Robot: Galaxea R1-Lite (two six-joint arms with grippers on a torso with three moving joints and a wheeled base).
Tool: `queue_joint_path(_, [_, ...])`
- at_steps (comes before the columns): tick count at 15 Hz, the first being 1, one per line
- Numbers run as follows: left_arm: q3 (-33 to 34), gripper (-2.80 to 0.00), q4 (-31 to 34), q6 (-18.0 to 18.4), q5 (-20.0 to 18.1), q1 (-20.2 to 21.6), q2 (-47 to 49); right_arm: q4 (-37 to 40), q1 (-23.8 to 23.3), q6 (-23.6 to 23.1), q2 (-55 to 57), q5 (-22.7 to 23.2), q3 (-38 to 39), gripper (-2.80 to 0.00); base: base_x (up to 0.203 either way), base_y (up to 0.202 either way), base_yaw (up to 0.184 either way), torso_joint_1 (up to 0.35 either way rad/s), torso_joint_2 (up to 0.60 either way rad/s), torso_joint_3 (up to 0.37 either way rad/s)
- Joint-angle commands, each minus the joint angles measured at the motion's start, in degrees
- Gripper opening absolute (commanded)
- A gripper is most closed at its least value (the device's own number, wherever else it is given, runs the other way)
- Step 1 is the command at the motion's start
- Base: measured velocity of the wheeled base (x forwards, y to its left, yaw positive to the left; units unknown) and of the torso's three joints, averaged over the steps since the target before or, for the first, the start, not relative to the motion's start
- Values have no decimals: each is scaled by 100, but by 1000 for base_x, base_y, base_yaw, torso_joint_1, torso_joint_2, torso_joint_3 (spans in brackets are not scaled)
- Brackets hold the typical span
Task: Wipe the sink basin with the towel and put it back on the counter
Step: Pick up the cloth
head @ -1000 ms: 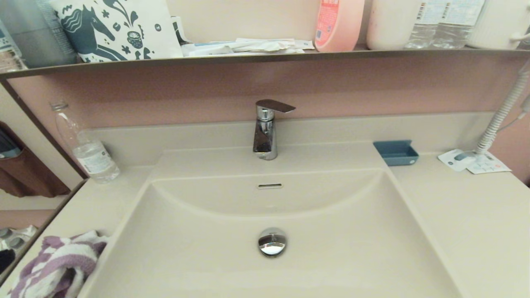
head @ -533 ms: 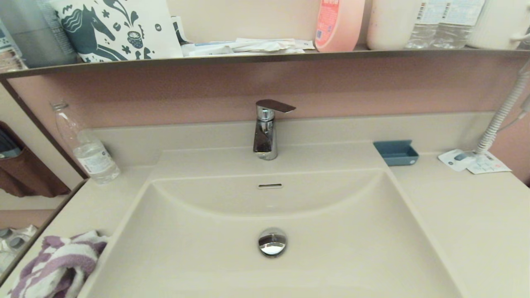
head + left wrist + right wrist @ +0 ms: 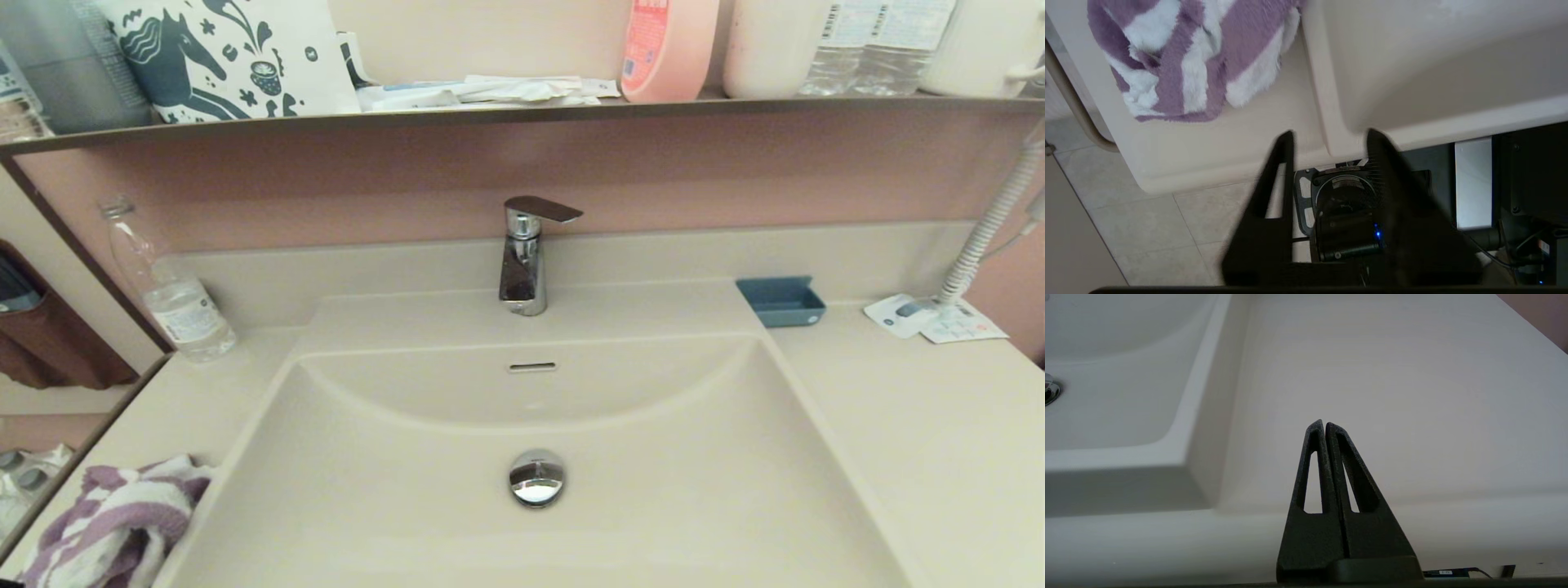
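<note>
Left gripper [image 3: 1329, 141] spread moderately wide, holding nothing, poised at the desk's front edge, tips over the ridge between the desk [image 3: 1208, 139] and the sink basin [image 3: 1433, 73], near but apart from the towel [image 3: 1196, 61]. Right gripper [image 3: 1325, 426] pressed fully closed, empty, low before the front edge of the desk's right side [image 3: 1392, 396].

Bunched in a purple-and-white heap on the desk's front left corner [image 3: 188, 400], just beside the basin's left rim, with a fold touching that rim: towel [image 3: 114, 523]. Same spot and same folds as half a second and a full second ago; nothing else on the desk shifted in the head view either.

Basin [image 3: 392, 490] bare, chrome drain plug [image 3: 536, 478] at centre, overflow slot [image 3: 532, 367] on the back wall, faucet [image 3: 522, 257] behind. Open desk between towel and water bottle [image 3: 175, 306] at the back left. Broad open surface on the right, with only a blue dish [image 3: 781, 300] and some cards [image 3: 931, 318] at the rear. Cluttered shelf [image 3: 522, 110] above.
</note>
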Motion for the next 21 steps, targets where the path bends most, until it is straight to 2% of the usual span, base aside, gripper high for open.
queue_joint_path(1, [-140, 0, 3, 33, -134, 226, 466, 0, 2, 1, 5, 1, 0, -280, 0, 0, 0, 0, 0, 0])
queue_joint_path(4, [-144, 0, -200, 163, -358, 596, 775, 0, 2, 1, 5, 1, 0, -280, 0, 0, 0, 0, 0, 0])
queue_joint_path(5, [-145, 0, -235, 238, -615, 788, 824, 0, 2, 1, 5, 1, 0, -280, 0, 0, 0, 0, 0, 0])
queue_joint_path(8, [-113, 0, -334, 918, -1048, 1423, 1078, 0, 2, 1, 5, 1, 0, -280, 0, 0, 0, 0, 0, 0])
queue_joint_path(10, [-114, 0, -344, 1277, -1519, 1907, 1389, 0, 2, 1, 5, 1, 0, -280, 0, 0, 0, 0, 0, 0])
queue_joint_path(14, [-38, 0, -361, 1908, -1712, 2412, 1907, 0, 2, 1, 5, 1, 0, -280, 0, 0, 0, 0, 0, 0])
queue_joint_path(17, [212, 0, -657, 1936, -2146, 2437, 2102, 0, 2, 1, 5, 1, 0, -280, 0, 0, 0, 0, 0, 0])
queue_joint_path(20, [821, 0, -1547, 1940, -2664, 2580, 2275, 0, 2, 1, 5, 1, 0, -280, 0, 0, 0, 0, 0, 0])
queue_joint_path(21, [944, 0, -1674, 1956, -2721, 2609, 2369, 0, 2, 1, 5, 1, 0, -280, 0, 0, 0, 0, 0, 0])
